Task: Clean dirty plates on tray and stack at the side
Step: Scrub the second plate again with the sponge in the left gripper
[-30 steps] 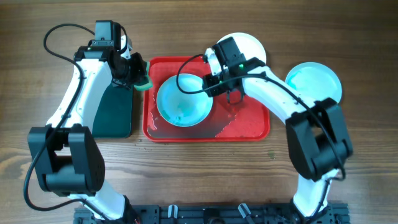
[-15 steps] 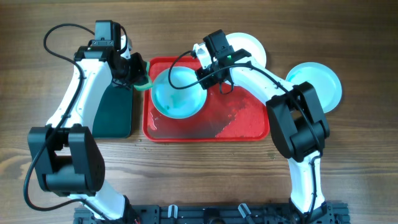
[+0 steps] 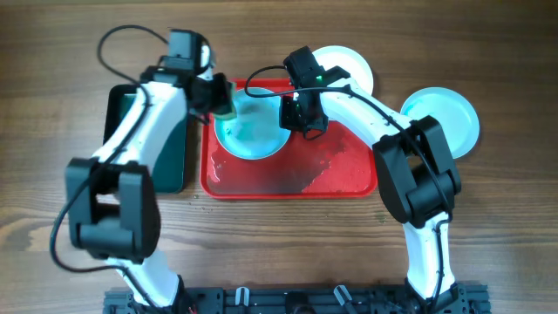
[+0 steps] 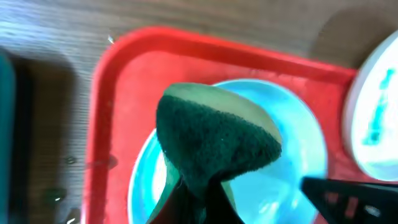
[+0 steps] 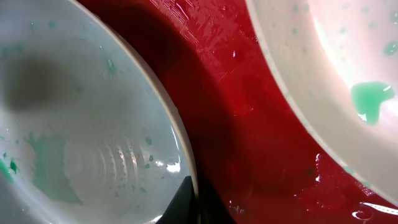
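Overhead: red tray mid-table, wet. Centre plate lies in its left half. Right gripper is at that plate's right rim. Left gripper is clamped on a green sponge above the plate's upper-left edge. Second plate overlaps the tray's far rim. Third plate sits on the table, well right of the tray. Dark green tray lies just left of the red one.

Left wrist: sponge pinched between the fingers, scouring face forward, over the plate. Contact cannot be told.

Right wrist: dark fingertip on the centre plate's rim; reads as pinched onto it. Green smears on that plate, and a green blob on the second.

Judgement: scrubbing step, first plate. Next: press the sponge down and wipe across the smears while the right gripper steadies the rim.
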Robot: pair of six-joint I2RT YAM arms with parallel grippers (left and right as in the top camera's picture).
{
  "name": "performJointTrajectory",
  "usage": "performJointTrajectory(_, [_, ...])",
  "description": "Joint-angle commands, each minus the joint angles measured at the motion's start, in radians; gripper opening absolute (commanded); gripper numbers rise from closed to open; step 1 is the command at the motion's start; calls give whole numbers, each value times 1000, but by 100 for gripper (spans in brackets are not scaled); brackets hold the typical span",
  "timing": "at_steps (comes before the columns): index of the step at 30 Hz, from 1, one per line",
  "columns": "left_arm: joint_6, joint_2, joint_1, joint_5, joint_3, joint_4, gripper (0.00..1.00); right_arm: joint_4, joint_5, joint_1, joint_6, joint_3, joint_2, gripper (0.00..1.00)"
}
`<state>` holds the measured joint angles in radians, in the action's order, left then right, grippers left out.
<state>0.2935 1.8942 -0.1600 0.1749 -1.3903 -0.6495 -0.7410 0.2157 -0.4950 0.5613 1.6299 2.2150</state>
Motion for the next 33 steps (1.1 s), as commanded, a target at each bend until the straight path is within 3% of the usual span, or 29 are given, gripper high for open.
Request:
performJointTrajectory(1, [62,71,-60,-218,17,8,4,-12,-39,-5,-18,-2,27,4])
performJointTrajectory(8, [50,165,-100,-293,18,17,4,-4,-39,-5,-38,-2,27,4])
performJointTrajectory(10, [-14,165,-100,-267,18,-17,4,-1,-39,-5,-38,-2,27,4])
performJointTrajectory(12, [-119,165,-100,-179,18,-62,4,0,-39,-5,-39,-2,27,4])
performJointTrajectory(17, [-454,165,-100,243,18,-148,4,4,-39,-5,-38,-2,27,4])
performJointTrajectory(21, [-500,165,-100,322,18,-144,4,3,-39,-5,-39,-2,27,4])
performJointTrajectory(23, [-482,165,-100,260,18,-124,4,3,-39,-5,-39,-2,27,4])
performJointTrajectory(29, [-141,165,-100,-331,18,4,4,2,-39,-5,-40,-2,27,4])
performJointTrajectory(33, [-88,163,-100,-431,14,122,4,-5,-39,-5,-42,-2,27,4])
